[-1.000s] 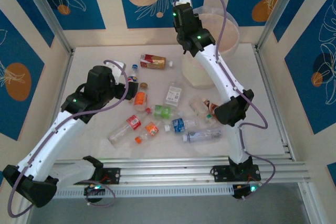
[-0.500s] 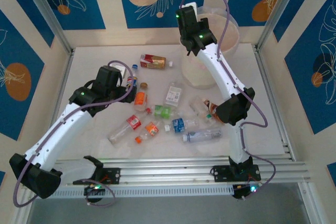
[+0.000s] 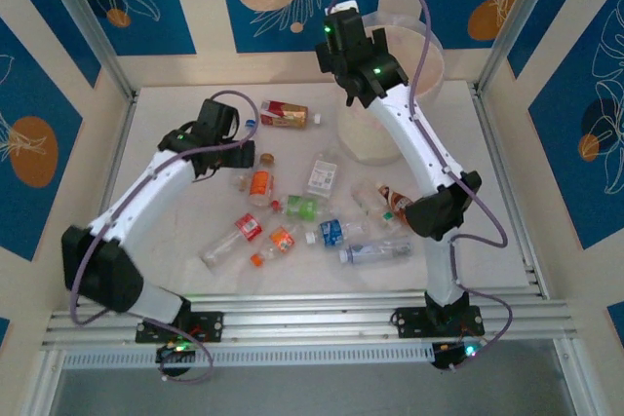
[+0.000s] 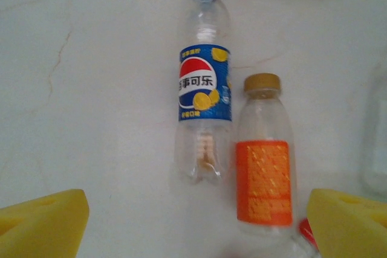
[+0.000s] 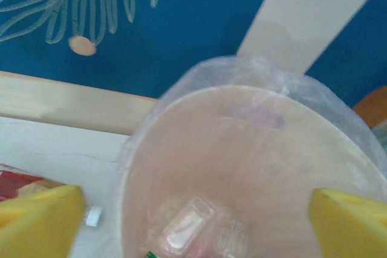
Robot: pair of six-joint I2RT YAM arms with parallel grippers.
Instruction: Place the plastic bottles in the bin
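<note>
Bottles (image 3: 332,232) strewn mid-table, left fingers (image 4: 39,225) wide, empty, above two, right fingers (image 5: 36,222) wide, empty, over bin (image 5: 272,149)

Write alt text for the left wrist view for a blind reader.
A clear plastic bottle with a blue label and blue cap and a clear plastic bottle with an orange label and tan cap lie side by side on a white table, caps pointing away. The two yellow fingers stand wide apart at the bottom corners, holding nothing.
</note>
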